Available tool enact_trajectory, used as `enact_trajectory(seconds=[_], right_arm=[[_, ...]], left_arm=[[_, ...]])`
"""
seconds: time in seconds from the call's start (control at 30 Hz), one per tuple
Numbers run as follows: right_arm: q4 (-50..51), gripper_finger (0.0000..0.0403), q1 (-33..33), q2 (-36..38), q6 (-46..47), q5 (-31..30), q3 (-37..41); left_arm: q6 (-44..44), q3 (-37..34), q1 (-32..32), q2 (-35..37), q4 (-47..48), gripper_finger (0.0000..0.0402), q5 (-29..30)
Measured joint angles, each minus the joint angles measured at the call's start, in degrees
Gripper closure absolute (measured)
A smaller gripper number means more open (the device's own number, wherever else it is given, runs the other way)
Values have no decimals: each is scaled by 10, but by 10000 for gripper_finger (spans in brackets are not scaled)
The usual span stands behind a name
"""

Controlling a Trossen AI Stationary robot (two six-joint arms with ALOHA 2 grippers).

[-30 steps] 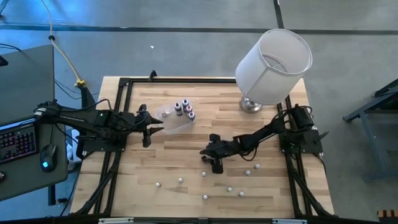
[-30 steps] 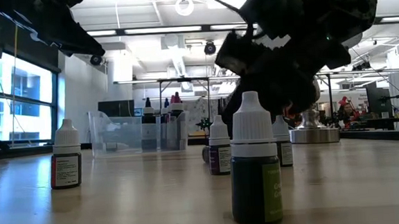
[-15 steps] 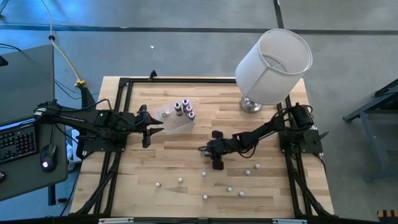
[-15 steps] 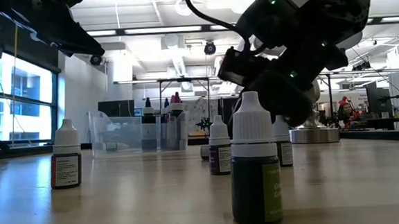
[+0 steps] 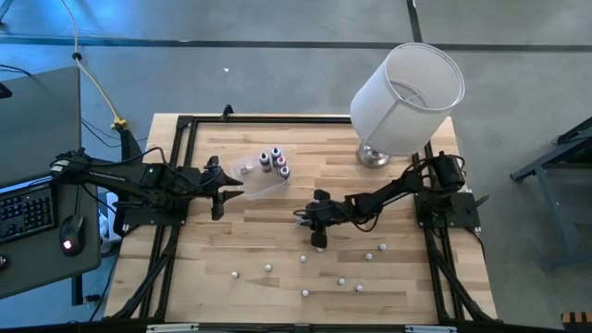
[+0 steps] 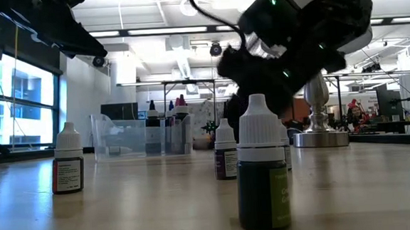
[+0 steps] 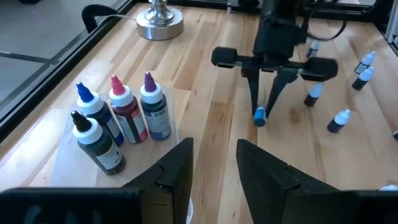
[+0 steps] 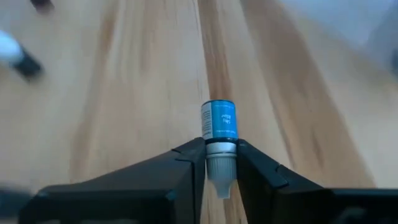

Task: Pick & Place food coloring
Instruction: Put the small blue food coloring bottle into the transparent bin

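My right gripper (image 5: 311,220) is at mid-table, shut on one small food coloring bottle (image 8: 219,127) with a blue label and a white cap. More small white-capped bottles (image 5: 304,260) stand scattered on the near half of the table (image 5: 370,199); the low view shows one with a green label (image 6: 263,168). Larger bottles with blue, pink, purple and dark tops (image 7: 124,112) stand in the clear plastic tub (image 5: 252,178). My left gripper (image 7: 214,165) hovers open just left of the tub, nothing between its fingers. My right gripper pinches the little bottle at its white cap and neck (image 8: 219,163) between the two fingers. The fingers slant down from the table's right side and lie along the bottle. Its blue-labelled body (image 7: 259,115) sticks out past the fingertips, low at the wood; whether it is lifted I cannot tell.
A big white lampshade (image 5: 407,88) on a metal base (image 5: 374,155) stands at the far right corner. A black frame (image 5: 185,125) borders the table. Bare wood lies between the tub and my right gripper.
My right gripper has slid a little toward the table's far edge, and its fingers have shut on the blue-labelled bottle's cap. My left arm has kept still.
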State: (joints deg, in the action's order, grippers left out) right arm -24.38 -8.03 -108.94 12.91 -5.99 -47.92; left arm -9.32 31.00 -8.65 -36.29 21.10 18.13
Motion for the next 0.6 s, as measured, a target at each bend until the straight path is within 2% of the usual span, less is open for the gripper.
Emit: enact_trajectory(seconds=[0.07,0.2,0.3,0.47,0.6], right_arm=[[-12,331,0,2,-3,-2,-19],[-14,333,0,3,-4,-45,-76],[-12,335,8,3,-36,-67,-130],[51,331,29,-12,-90,-168,-212],[59,330,56,-39,-83,-187,-248]], left_arm=[[0,0,0,0,0,280,0],[0,0,0,0,0,280,0],[0,0,0,0,0,280,0],[0,0,0,0,0,280,0],[0,1,0,0,-20,280,-1]])
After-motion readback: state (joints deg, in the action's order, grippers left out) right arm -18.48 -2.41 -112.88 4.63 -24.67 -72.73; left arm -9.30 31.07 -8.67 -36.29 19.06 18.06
